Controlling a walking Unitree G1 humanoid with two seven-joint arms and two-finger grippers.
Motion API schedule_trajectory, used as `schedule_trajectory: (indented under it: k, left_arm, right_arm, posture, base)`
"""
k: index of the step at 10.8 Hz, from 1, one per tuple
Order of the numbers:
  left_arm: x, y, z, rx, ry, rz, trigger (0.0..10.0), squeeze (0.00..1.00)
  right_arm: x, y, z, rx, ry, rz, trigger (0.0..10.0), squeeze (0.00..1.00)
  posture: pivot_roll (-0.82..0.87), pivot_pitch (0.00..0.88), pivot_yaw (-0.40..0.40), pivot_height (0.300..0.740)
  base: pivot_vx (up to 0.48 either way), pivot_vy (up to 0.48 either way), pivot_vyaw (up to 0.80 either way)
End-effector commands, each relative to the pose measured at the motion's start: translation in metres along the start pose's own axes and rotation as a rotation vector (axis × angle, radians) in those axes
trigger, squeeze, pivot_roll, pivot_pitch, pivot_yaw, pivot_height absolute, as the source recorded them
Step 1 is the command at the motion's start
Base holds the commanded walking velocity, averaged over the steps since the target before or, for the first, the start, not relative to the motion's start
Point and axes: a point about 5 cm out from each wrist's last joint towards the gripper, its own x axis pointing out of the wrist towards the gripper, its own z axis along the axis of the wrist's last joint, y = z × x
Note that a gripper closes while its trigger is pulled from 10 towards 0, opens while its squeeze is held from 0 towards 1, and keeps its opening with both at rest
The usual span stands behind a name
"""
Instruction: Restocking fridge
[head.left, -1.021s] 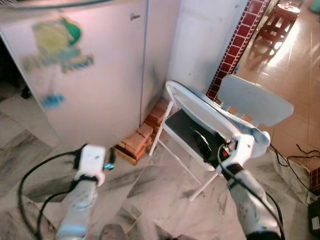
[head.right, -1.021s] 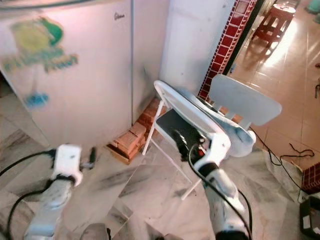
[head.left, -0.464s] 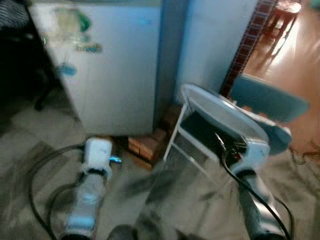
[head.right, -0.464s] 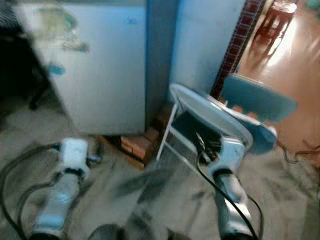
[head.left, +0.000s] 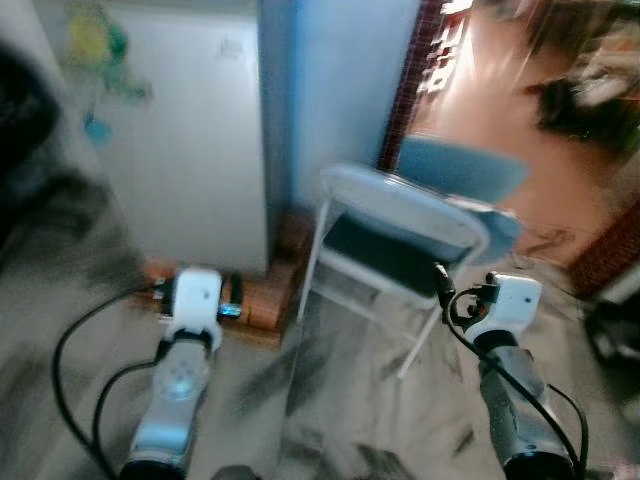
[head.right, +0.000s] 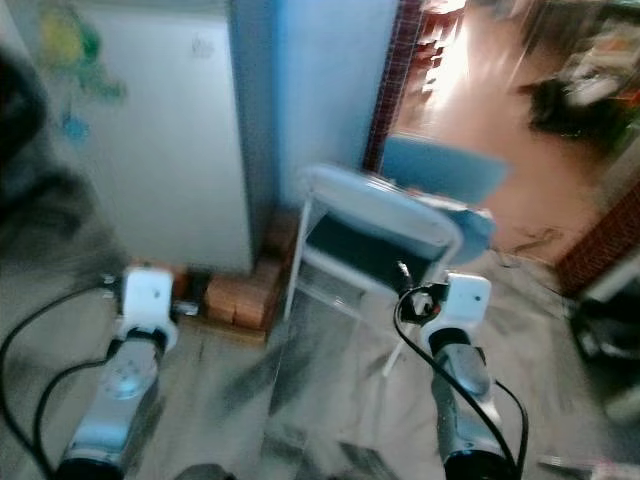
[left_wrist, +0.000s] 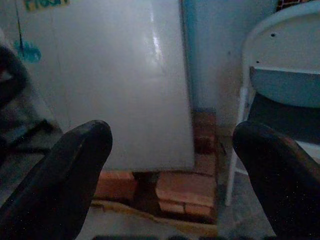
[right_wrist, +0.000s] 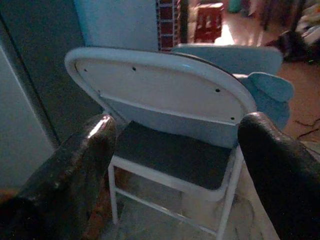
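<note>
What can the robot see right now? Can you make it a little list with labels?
fridge: white fridge, door shut, colourful sticker near its top
under fridge: bricks
chair: white folding chair with dark seat, beside the fridge
floor: grey marble floor
left gripper: left gripper, open, holding nothing, aimed at the fridge
right gripper: right gripper, open, holding nothing, aimed at the chair
picture: head views blurred
</note>
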Motion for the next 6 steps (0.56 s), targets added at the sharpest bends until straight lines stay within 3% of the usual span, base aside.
schedule_trajectory:
  k: [1, 3, 6]
  left_arm:
    - [0.0008, 0.0074, -0.0005, 0.01, 0.002, 0.021, 10.0, 0.0]
    - [0.0019, 0.006, -0.0004, 0.012, 0.001, 0.019, 10.0, 0.0]
    - [0.0009, 0.0023, -0.0025, 0.01, 0.01, 0.002, 10.0, 0.0]
  right_arm:
    - [0.0031, 0.0093, -0.0012, -0.001, -0.001, 0.028, 10.0, 0.0]
    - [0.0039, 0.0099, -0.0021, -0.002, -0.003, 0.034, 10.0, 0.0]
    - [0.0048, 0.0087, -0.003, -0.007, -0.004, 0.03, 10.0, 0.0]
  posture:
    - [0.12, 0.02, -0.055, 0.74]
    - [0.12, 0.021, -0.055, 0.74]
    - [0.12, 0.022, -0.052, 0.74]
  base:
    - [0.0, 0.48, -0.8]
    - [0.0, 0.48, -0.8]
    - [0.0, 0.48, 0.0]
